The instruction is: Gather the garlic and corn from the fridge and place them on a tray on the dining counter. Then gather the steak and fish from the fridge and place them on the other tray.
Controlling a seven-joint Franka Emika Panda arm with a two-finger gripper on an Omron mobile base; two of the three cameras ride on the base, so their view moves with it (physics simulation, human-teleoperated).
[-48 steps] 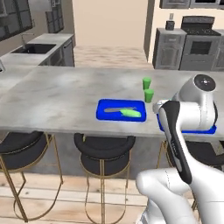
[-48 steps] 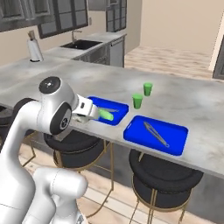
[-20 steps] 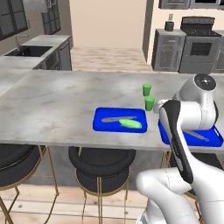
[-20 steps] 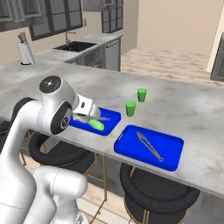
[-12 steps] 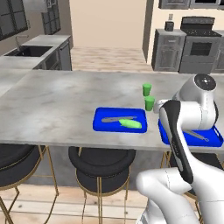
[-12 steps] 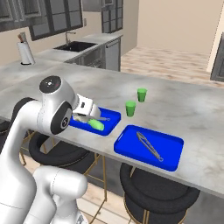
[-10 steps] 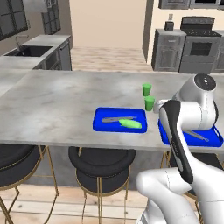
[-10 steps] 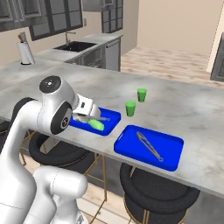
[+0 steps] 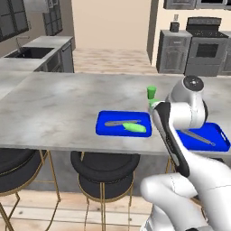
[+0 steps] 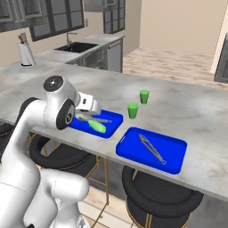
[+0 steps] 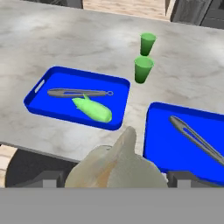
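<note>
My gripper hangs over the near edge of the dining counter, shut on the garlic, a big off-white bulb that sits between the two dark finger tips. The corn lies in the left blue tray beside grey tongs. From the base, the corn shows in that same tray. The other tray lies to the right and holds one pair of tongs. The fridge, steak and fish are out of view.
Two upright green cups stand behind the gap between the trays. Black round stools sit under the counter's near edge. A wall counter with a sink is at the back left and a stove at the back right.
Early on, the whole scene shifted a little as the base moved. Over the last second only my arm has moved, and the garlic stays in the gripper.
</note>
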